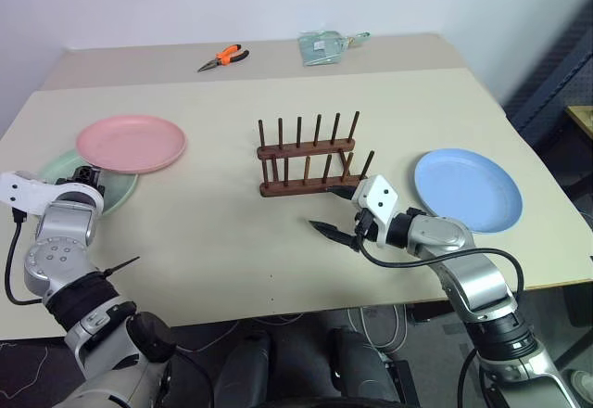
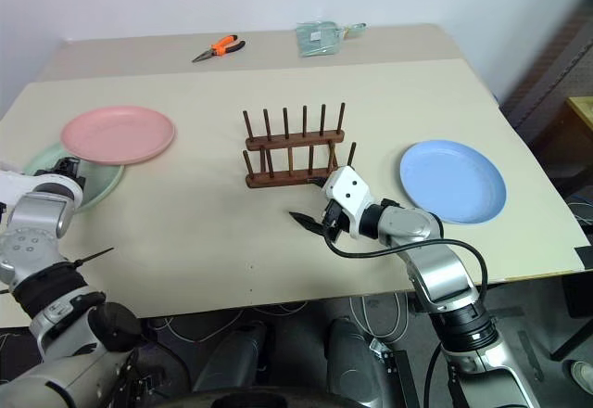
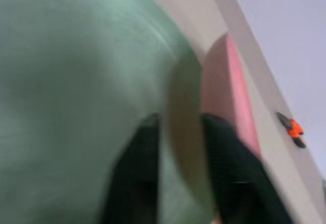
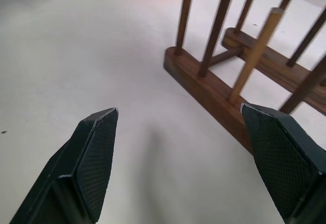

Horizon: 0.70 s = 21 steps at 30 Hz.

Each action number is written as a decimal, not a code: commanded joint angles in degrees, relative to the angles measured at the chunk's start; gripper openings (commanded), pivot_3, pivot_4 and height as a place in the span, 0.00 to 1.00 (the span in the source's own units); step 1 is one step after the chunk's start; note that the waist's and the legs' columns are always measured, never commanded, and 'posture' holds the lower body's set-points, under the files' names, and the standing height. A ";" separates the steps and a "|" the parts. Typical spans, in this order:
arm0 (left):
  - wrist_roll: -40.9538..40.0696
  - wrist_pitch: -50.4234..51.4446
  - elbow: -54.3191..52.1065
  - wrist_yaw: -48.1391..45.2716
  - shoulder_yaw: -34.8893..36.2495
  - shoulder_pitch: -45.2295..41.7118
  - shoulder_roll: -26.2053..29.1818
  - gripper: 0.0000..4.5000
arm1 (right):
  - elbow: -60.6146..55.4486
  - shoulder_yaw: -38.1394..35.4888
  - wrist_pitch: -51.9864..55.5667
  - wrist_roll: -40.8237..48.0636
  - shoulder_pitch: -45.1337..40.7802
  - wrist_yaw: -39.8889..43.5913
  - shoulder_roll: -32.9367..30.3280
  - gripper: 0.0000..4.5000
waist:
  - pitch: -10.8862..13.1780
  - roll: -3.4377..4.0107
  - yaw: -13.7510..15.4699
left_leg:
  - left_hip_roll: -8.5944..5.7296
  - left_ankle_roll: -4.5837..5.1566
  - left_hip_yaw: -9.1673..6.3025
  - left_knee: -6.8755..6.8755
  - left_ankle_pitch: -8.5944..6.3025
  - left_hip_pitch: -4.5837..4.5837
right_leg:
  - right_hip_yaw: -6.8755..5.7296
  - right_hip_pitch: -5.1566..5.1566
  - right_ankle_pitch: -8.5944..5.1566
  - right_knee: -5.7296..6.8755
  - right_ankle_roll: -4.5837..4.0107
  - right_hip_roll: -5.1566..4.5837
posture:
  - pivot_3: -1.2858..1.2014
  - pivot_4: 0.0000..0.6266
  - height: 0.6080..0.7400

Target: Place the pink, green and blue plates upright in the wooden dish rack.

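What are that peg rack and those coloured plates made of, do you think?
The rack looks like dark-stained wood: brown pegs and rails with faint grain and a low sheen. The pink plate, green plate and blue plate look like matte plastic or a similar composite: flat pastel colour, no glare, thin rims.

Pink plate [image 1: 131, 142], green plate [image 3: 76, 81], blue plate [image 1: 468, 188]; dark-brown rack [image 1: 309, 159].

**Plates flat on table, rack empty**

Wooden dish rack [image 1: 309, 160]: dark brown, two rows of thin upright pegs, standing mid-table; no plate in it. Pink plate [image 1: 132, 143]: flat, at table's left, its near-left edge overlapping the green plate [image 1: 113, 188]; green plate mostly hidden, flat, partly beneath the pink. Blue plate [image 1: 467, 188]: flat, right of the rack, apart from it.
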 commanded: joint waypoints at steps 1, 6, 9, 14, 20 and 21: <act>-1.32 -0.33 1.05 -2.62 -1.89 -1.73 1.91 0.01 | -2.33 -1.39 -1.20 0.31 0.60 -0.68 -0.15 0.88 | 0.00 0.00 0.04 | 0.00 -0.01 0.00 0.00 0.00 0.00 | 0.00 0.00 0.00 0.00 0.00 0.00 | 0.52 0.24 1.00; -1.30 -1.31 0.63 -2.88 -2.72 -1.25 2.03 0.01 | -3.12 -1.90 -1.11 0.47 1.74 -1.22 -0.62 0.88 | 0.00 0.00 0.02 | 0.01 -0.01 0.00 0.00 0.00 0.00 | 0.01 0.00 0.00 -0.01 0.00 0.00 | 0.52 0.24 1.00; -0.67 -1.73 -1.11 -2.62 -3.41 0.60 1.21 0.01 | -3.28 -1.88 -1.33 0.41 2.57 -1.39 -0.88 0.88 | 0.00 0.00 -0.02 | 0.02 -0.01 0.00 -0.02 0.00 0.00 | 0.01 -0.01 0.00 0.00 0.00 0.00 | 0.52 0.24 1.00; -1.86 -4.59 -2.88 -1.88 -2.62 2.07 0.22 0.40 | -3.29 -1.74 -1.36 0.57 2.90 -1.14 -1.25 0.88 | 0.00 -0.01 0.09 | 0.02 -0.02 0.00 -0.01 0.00 0.00 | 0.03 -0.01 0.00 -0.01 -0.01 -0.01 | 0.52 0.24 1.00; -3.11 -4.38 -5.52 -5.03 -5.67 1.90 0.24 0.99 | -2.54 -1.49 -1.43 0.68 2.22 -0.38 -1.37 0.88 | 0.00 -0.02 0.11 | 0.02 -0.02 0.01 -0.01 -0.01 -0.01 | 0.02 0.00 -0.01 -0.03 -0.02 -0.02 | 0.52 0.24 1.00; -2.80 -4.21 -5.32 -5.47 -6.55 1.51 0.35 0.99 | -2.38 -1.40 -1.47 0.64 2.07 -0.27 -1.33 0.88 | 0.00 -0.02 0.11 | 0.02 -0.02 0.01 -0.01 -0.01 -0.01 | 0.02 0.01 -0.01 -0.03 -0.02 -0.02 | 0.52 0.24 1.00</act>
